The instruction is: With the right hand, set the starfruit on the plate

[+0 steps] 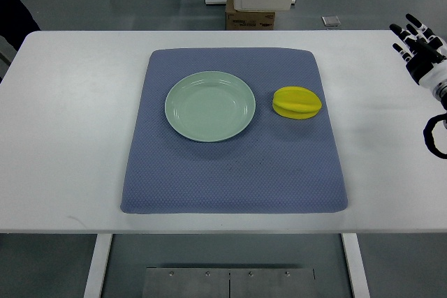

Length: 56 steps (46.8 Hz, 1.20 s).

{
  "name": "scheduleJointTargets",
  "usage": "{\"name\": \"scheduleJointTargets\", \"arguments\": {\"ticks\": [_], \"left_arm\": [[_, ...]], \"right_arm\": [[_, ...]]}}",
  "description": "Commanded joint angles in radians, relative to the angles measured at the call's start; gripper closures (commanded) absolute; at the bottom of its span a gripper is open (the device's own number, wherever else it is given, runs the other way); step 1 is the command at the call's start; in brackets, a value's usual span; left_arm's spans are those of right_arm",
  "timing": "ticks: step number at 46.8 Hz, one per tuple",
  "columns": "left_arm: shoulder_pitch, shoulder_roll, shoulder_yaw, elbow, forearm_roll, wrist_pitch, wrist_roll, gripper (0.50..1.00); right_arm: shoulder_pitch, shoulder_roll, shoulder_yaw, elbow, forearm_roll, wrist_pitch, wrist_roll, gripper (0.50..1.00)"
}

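Yellow starfruit (297,102) on blue mat (234,130) just right of empty green plate (209,106), white table (63,137), right hand (419,47) at far right edge, fingers (408,29) spread, holding nothing, well apart from fruit

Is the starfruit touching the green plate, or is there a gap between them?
Apart. The top view shows a strip of blue mat between the starfruit and the rim of the plate; the starfruit lies to the plate's right.
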Motion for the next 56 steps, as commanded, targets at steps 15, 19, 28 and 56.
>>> {"name": "scheduleJointTargets", "arguments": {"ticks": [15, 19, 28, 56], "left_arm": [[0.000, 0.000, 0.000, 0.000, 0.000, 0.000, 0.000, 0.500], [0.000, 0.000, 0.000, 0.000, 0.000, 0.000, 0.000, 0.500], [0.000, 0.000, 0.000, 0.000, 0.000, 0.000, 0.000, 0.500], [0.000, 0.000, 0.000, 0.000, 0.000, 0.000, 0.000, 0.500]], "right_arm": [[0.001, 0.016, -0.003, 0.027, -0.002, -0.001, 0.037, 0.500], [-0.005, 0.016, -0.011, 0.044, -0.009, -0.001, 0.058, 0.500], [-0.034, -0.001, -0.010, 0.179, -0.112, -0.027, 0.118, 0.500], [-0.088, -0.129, -0.108, 0.504, -0.491, -0.171, 0.152, 0.500]]}}
